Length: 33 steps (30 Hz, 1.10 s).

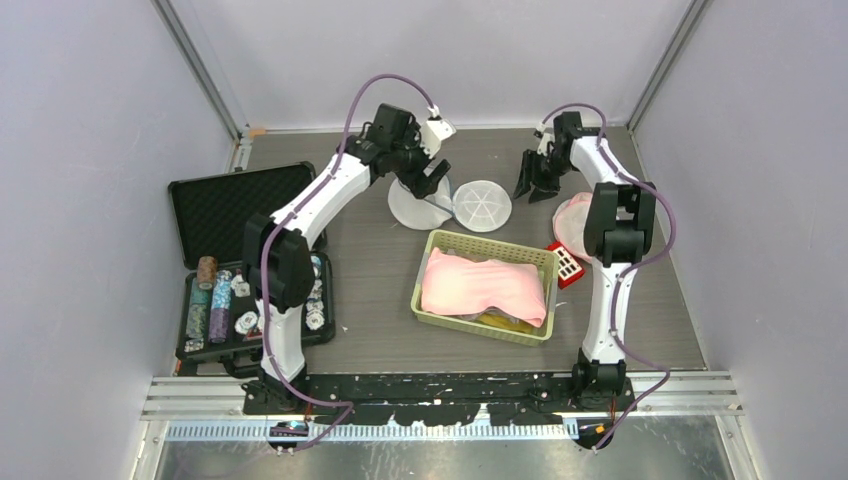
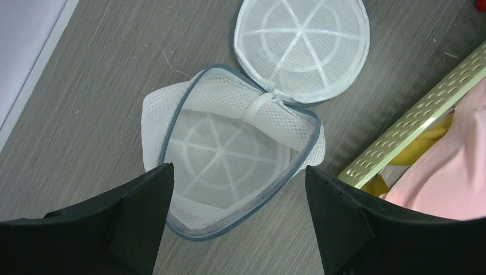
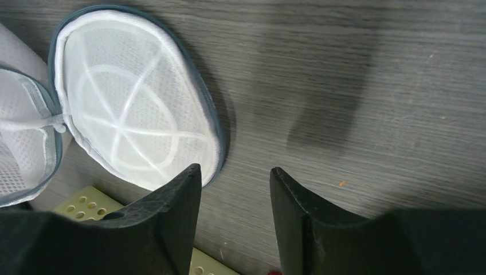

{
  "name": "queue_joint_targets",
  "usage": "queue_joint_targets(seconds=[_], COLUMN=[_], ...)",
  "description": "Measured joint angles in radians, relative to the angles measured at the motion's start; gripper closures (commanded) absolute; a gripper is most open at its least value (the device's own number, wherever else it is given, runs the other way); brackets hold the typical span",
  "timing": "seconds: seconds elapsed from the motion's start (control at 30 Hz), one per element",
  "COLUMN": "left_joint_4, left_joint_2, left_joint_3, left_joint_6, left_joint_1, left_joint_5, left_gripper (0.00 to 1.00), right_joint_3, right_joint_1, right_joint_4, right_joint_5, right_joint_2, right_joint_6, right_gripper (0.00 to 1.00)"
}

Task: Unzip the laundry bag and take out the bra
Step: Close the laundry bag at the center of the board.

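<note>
You'll find the bag [image 2: 229,154] unzipped, just beyond the basket [image 1: 440,300], off its far left corner. It is a white mesh dome with grey-blue trim along the zip edge, and its mouth gapes upward. Inside you can see mesh and white spoke-like ribs. The round lid [image 2: 302,48] is flipped fully open and lies flat beside the body, inner face up, joined to it at one spot on the rim. Off the basket's far right corner sits a pale pink rounded piece, likely the bra [image 1: 568,222], partly hidden.
</note>
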Motion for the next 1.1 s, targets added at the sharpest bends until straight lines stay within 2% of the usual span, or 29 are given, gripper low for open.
queue_joint_targets(seconds=[0.2,0.53,0.6,0.7,0.9,1.1], left_joint_4=[-0.015,-0.034,-0.033,-0.014,0.039,0.088], left_joint_2=[0.000,0.018,0.037,0.082,0.176,0.251], left_joint_3=[0.020,0.088,0.108,0.137,0.141,0.153], left_joint_6=[-0.016,0.010,0.011,0.010,-0.024,-0.089], left_joint_1=[0.005,0.006,0.006,-0.005,-0.046,-0.117], left_joint_5=[-0.011,0.032,0.064,0.104,0.133,0.137], left_gripper=[0.14,0.17,0.19,0.22,0.23,0.25], right_joint_3=[0.000,-0.042,-0.046,-0.058,-0.064,-0.138], right_joint_1=[-0.010,0.004,0.004,0.004,0.001,-0.004], right_joint_4=[0.003,0.080,0.095,0.117,0.164,0.304], right_joint_5=[-0.039,-0.140,-0.148,-0.162,-0.208,-0.292], right_joint_2=[0.031,0.070,0.071,0.072,0.071,0.028], right_joint_6=[0.044,0.140,0.152,0.163,0.237,0.406], right_gripper=[0.52,0.64,0.74,0.98,0.99,0.99])
